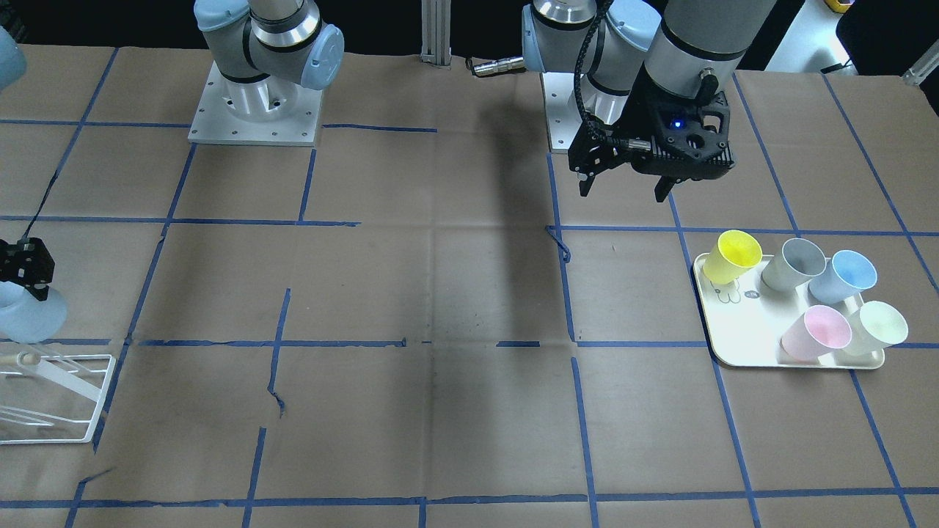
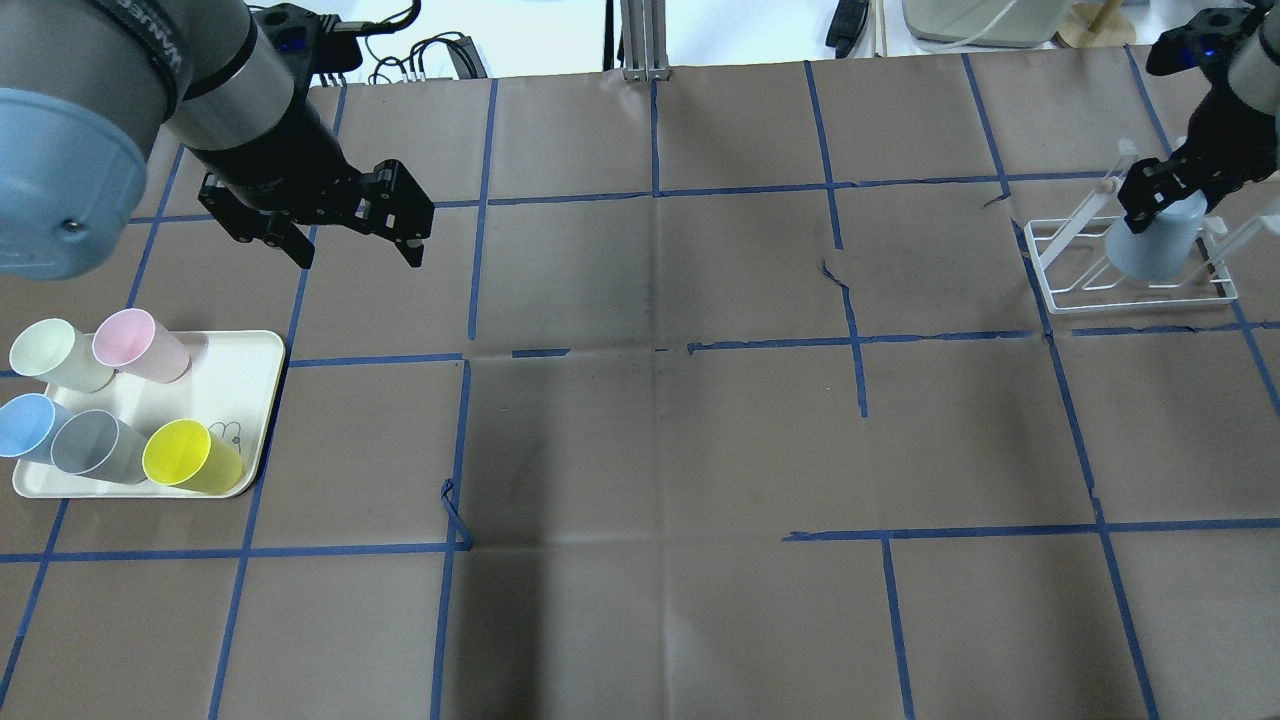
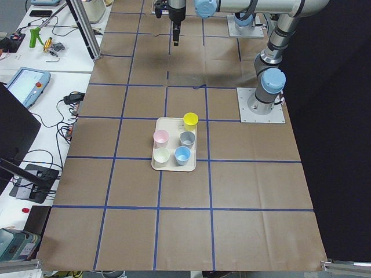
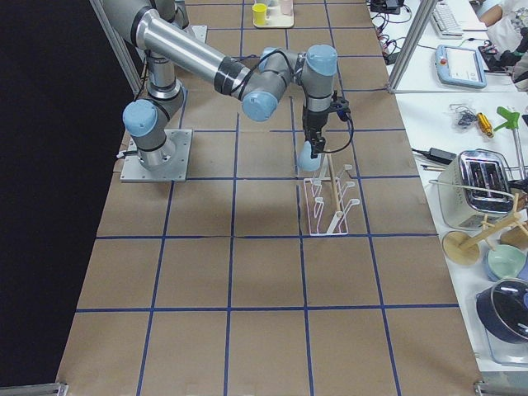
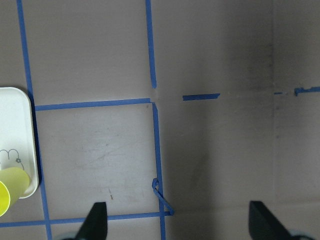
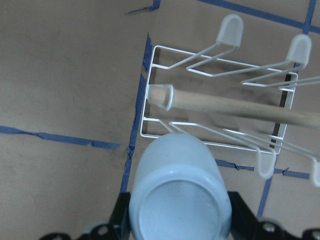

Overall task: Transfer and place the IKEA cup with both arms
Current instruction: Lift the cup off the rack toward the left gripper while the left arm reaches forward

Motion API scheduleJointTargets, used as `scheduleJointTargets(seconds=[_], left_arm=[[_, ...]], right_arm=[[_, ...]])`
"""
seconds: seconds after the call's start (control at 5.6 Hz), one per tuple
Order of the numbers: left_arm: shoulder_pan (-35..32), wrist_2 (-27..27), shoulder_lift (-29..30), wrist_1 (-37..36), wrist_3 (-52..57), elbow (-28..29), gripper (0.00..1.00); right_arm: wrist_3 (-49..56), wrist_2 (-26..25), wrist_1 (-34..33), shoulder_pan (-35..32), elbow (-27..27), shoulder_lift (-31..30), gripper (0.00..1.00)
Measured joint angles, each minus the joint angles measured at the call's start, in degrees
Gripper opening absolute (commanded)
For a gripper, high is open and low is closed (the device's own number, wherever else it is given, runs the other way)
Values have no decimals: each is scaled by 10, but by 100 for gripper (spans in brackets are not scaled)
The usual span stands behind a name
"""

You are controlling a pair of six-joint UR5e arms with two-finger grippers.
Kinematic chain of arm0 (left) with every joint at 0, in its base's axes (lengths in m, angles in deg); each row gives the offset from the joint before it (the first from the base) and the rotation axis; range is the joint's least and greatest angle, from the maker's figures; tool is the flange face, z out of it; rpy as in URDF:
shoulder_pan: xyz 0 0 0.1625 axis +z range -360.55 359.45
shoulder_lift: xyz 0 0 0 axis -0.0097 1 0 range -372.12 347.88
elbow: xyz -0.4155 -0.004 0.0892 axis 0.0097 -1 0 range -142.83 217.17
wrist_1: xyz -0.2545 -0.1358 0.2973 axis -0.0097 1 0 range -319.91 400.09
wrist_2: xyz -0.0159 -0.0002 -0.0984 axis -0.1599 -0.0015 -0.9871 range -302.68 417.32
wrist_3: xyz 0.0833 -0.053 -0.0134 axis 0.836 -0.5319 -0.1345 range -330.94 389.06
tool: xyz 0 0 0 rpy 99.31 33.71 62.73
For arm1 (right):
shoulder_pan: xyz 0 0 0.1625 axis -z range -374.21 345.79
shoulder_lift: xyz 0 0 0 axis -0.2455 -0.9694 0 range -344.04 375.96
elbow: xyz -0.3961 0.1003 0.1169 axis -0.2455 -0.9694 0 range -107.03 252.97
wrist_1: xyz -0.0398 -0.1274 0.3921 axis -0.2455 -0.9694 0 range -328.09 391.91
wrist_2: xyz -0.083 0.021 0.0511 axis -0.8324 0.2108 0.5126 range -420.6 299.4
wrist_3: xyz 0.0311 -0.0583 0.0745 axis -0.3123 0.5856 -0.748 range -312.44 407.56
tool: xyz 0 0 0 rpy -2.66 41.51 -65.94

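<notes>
**Blue cup held over the rack**

The big brown table (image 2: 650,450) had blue tape lines on it. Two robot arms reached over it, the left arm (image 2: 150,90) at one end and the right arm (image 4: 206,62) at the other.

A white tray (image 2: 262,345) sat near the left arm with five cups on it. A white wire rack (image 2: 1060,290) stood at the far end, near the right arm. A wooden stick (image 6: 240,105) ran along the rack.

The IKEA cup (image 2: 1150,250) was not on the tray. It hung in the air just over the rack, and it looked to be mouth down. The right gripper (image 2: 1160,190) pinched it by its sides near the narrow end, one finger on each side.

The left gripper (image 1: 622,192) hung above the table beside the tray. Its jaws were spread wide and held nothing.

The cup looked light and made of thin, stiff plastic. It would likely not break if it fell, but it could bounce and roll. Its sides were smooth and slanted, so it could slip out of a loose grip. The best place to hold it seemed to be across the sides with a soft, steady squeeze. A hard squeeze might bend it.
</notes>
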Motion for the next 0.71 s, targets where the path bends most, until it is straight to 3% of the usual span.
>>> scheduleJointTargets(seconds=[0.36,0.54,0.71], left_arm=[[-9,-3,-3,17,-39,-7,99],[-12,-3,-4,19,-67,-10,99],[-12,-4,-5,19,-76,-10,99]], right_arm=[[2,19,146,-1,-87,-28,31],[2,75,238,-1,-121,-38,31],[3,169,336,-1,-136,-43,31]])
